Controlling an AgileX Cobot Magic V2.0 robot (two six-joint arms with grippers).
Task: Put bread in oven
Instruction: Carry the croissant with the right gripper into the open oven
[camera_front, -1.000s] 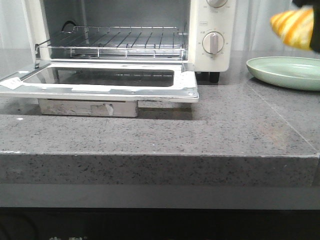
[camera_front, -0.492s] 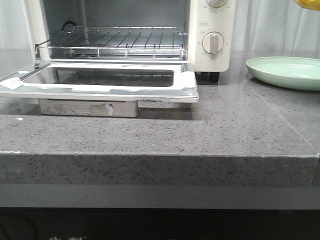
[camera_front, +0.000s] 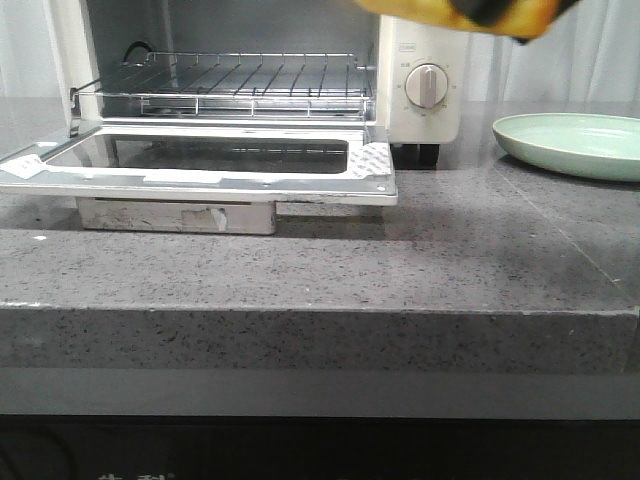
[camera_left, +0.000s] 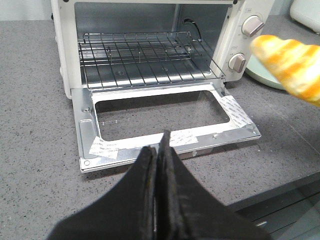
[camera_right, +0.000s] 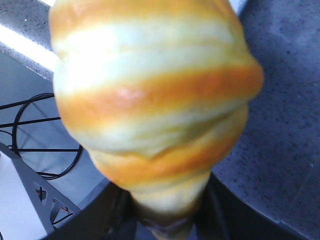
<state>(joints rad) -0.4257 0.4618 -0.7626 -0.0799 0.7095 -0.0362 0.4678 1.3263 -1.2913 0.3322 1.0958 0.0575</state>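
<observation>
The bread (camera_front: 440, 14), golden-orange with pale stripes, hangs at the top edge of the front view, in front of the oven's upper knob panel. My right gripper (camera_right: 165, 215) is shut on its narrow end, and the bread (camera_right: 150, 95) fills most of the right wrist view. The cream-white oven (camera_front: 425, 60) stands at the back left with its glass door (camera_front: 200, 165) folded down flat and the wire rack (camera_front: 230, 85) bare. My left gripper (camera_left: 159, 147) is shut on nothing, in front of the door; from there the bread (camera_left: 292, 67) shows in the air to the oven's right.
A pale green plate (camera_front: 575, 145) lies bare on the grey speckled counter to the right of the oven. A metal block (camera_front: 175, 215) sits under the open door. The counter's front edge (camera_front: 320, 310) runs across the near side.
The bread in my right gripper rose from above the plate, left the view at the top right, then came leftward to the oven's upper right. The left gripper was already shut and has not moved.
</observation>
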